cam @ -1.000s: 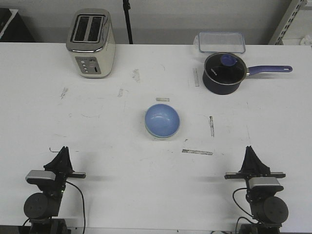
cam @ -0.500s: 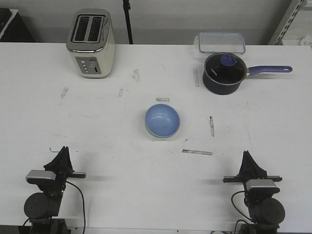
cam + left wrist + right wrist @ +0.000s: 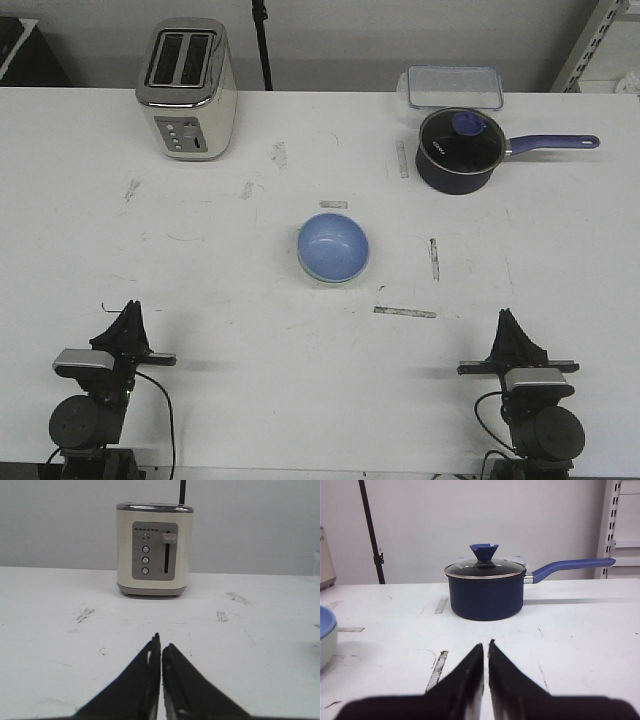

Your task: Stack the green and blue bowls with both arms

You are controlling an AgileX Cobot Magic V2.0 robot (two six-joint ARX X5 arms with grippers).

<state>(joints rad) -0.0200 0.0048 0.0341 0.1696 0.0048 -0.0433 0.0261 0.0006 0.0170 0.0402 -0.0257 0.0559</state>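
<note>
1. Nesting: blue bowl (image 3: 333, 245) sits inside green bowl (image 3: 332, 274), of which apparently only a pale rim shows, mid-tabletop (image 3: 200, 260).
2. Left pincer (image 3: 127, 322), near-left edge: tips together, empty.
3. Right pincer (image 3: 510, 328), near-right edge: tips together, empty.
4. Stack lies forward and inward of both, about midway between them.

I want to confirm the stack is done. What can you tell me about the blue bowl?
The blue bowl is small, round, glossy and pale sky blue, upright with its empty inside facing up. It sits nested inside the green bowl, whose pale mint rim shows as a thin crescent beneath it. The pair rests near the middle of the white table, apart from both grippers. The right wrist view shows blue above green at its edge.
</note>
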